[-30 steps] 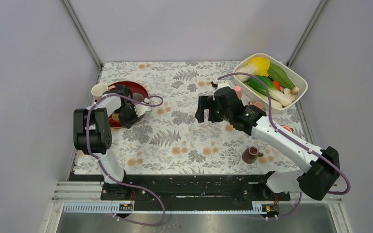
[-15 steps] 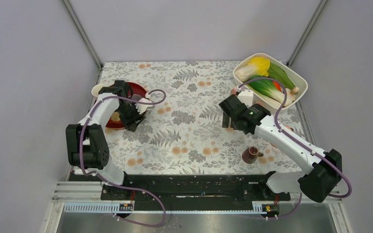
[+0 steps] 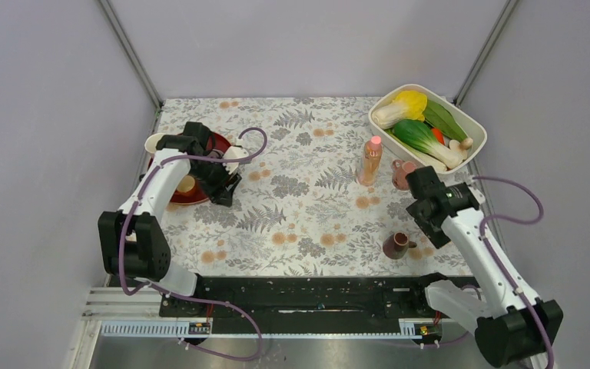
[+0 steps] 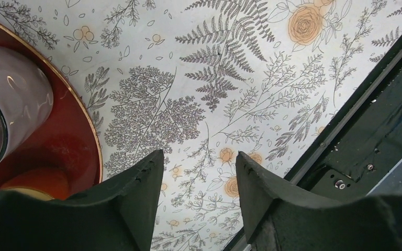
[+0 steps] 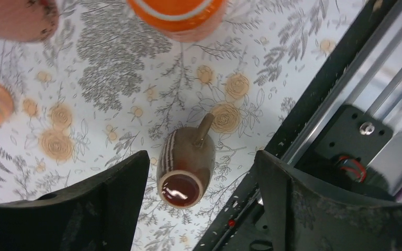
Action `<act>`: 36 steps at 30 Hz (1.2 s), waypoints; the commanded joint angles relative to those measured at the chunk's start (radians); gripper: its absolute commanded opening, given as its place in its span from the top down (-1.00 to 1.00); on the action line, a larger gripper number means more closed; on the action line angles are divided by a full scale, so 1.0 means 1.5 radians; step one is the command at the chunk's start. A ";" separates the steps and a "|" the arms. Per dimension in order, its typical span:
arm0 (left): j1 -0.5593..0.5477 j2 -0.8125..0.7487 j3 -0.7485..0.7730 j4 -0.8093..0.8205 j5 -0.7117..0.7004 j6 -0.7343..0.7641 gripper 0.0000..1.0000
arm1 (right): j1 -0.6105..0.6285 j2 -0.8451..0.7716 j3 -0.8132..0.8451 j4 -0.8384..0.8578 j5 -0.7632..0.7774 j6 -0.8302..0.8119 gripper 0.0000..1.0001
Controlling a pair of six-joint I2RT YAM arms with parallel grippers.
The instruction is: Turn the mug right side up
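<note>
Left side, red plate (image 4: 68, 149): a cup (image 4: 15, 99) sits on it close to the plate's edge, pale and glossy. Its rim runs off the wrist view, so mouth-up is my reading, not a certainty. Left gripper (image 4: 199, 157) hangs just beside it over the floral cloth (image 4: 214, 78), jaws part-way apart with nothing between them. Right gripper (image 5: 201, 154) is well apart on the other side, jaws wide and empty, the small brown mug (image 5: 186, 167) on the cloth beneath.

Risks: the cup is near the plate's sloped edge, so a sideways sweep of the left fingers could clip it, tip it or slide it off. A drop of the right arm would strike the brown mug.

Writing: none legible. The pink-capped bottle (image 3: 371, 160) shows no readable label; the orange cup (image 5: 175, 10) carries only a white band
</note>
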 commanded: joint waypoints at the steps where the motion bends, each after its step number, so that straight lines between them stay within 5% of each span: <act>1: -0.005 -0.025 0.013 -0.007 0.049 -0.017 -0.13 | -0.087 -0.051 -0.084 0.071 -0.110 0.119 -0.59; 7: -0.006 -0.035 0.004 -0.011 0.043 -0.012 -0.13 | -0.134 -0.010 -0.166 0.138 -0.207 0.174 -0.53; 20: -0.005 -0.039 0.001 -0.010 0.034 -0.013 -0.13 | -0.150 0.090 -0.228 0.263 -0.253 0.194 -0.22; 31: -0.006 -0.036 0.009 -0.011 0.037 -0.015 -0.13 | -0.150 0.120 -0.233 0.327 -0.286 0.077 1.00; 36: -0.006 -0.033 0.037 -0.024 0.051 -0.043 -0.18 | -0.127 0.091 -0.195 0.358 -0.312 -0.063 1.00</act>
